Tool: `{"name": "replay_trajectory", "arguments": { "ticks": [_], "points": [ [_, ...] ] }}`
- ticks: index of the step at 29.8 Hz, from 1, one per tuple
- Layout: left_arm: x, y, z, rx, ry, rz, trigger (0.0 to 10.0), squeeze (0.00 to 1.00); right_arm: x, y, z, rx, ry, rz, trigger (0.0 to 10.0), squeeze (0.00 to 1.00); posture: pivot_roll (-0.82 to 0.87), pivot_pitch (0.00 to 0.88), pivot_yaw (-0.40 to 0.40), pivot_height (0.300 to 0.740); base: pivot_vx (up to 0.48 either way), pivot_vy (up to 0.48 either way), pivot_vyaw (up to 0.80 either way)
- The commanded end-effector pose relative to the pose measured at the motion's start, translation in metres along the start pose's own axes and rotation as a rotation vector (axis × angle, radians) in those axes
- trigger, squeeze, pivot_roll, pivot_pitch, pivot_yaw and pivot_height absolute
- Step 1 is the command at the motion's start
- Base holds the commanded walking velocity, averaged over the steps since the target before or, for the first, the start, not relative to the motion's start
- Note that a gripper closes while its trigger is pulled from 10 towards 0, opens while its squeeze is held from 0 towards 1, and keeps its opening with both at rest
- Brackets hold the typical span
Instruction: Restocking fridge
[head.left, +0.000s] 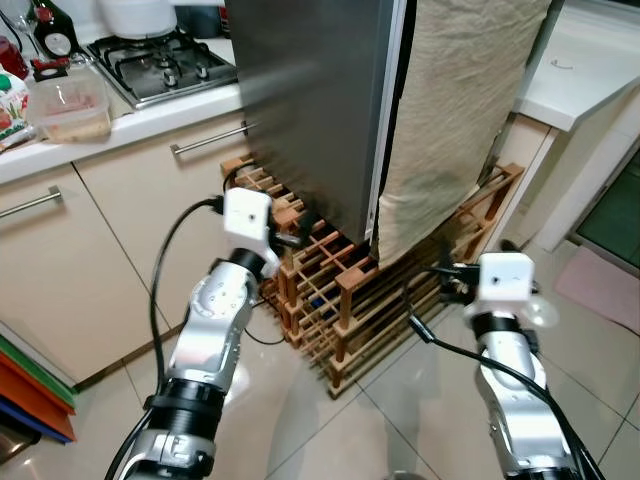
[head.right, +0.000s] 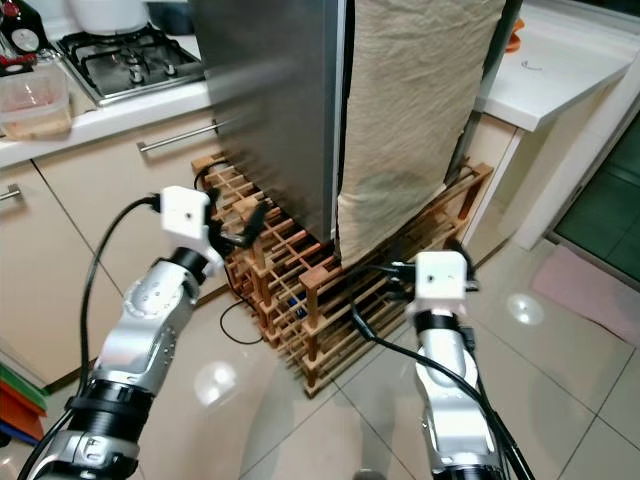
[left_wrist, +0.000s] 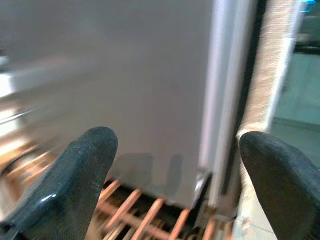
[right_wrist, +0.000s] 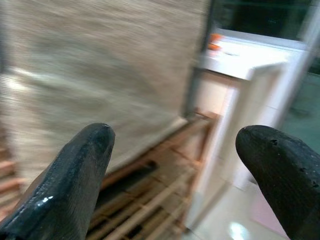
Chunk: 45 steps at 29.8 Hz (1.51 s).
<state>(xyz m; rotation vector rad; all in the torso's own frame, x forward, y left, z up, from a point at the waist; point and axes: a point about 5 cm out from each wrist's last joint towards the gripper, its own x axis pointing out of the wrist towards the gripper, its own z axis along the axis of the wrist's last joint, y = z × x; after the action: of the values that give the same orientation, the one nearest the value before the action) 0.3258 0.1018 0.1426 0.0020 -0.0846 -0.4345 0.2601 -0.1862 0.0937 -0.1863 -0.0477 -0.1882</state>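
- The grey fridge (head.left: 310, 110) stands at top centre, on a wooden rack (head.left: 340, 290), with a beige cloth (head.left: 455, 120) hanging over its front.
- The left gripper (left_wrist: 177, 175) and right gripper (right_wrist: 172, 175) are both spread wide, empty.
- No readable writing.

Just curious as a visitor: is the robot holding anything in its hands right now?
No. Both the left hand and right hand are open and empty, raised before the fridge.

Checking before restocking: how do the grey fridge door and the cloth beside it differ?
The fridge door is smooth, dark grey and flat; the cloth is beige, wrinkled and hangs draped. The door sits on the robot's left of the narrow gap, the cloth on the right. The door's lower edge ends higher than the cloth's hem. Both hang above the wooden rack.
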Motion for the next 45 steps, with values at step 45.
{"name": "replay_trajectory", "arguments": {
  "ticks": [45],
  "points": [
    [0.084, -0.043, 0.072, -0.063, -0.088, -0.081, 10.0, 0.0, -0.012, -0.011, 0.008, -0.031, -0.005, -0.021, 10.0, 0.0, -0.23, 0.031, 0.042, 0.74, 0.0, 0.0, -0.17]
  ]
}}
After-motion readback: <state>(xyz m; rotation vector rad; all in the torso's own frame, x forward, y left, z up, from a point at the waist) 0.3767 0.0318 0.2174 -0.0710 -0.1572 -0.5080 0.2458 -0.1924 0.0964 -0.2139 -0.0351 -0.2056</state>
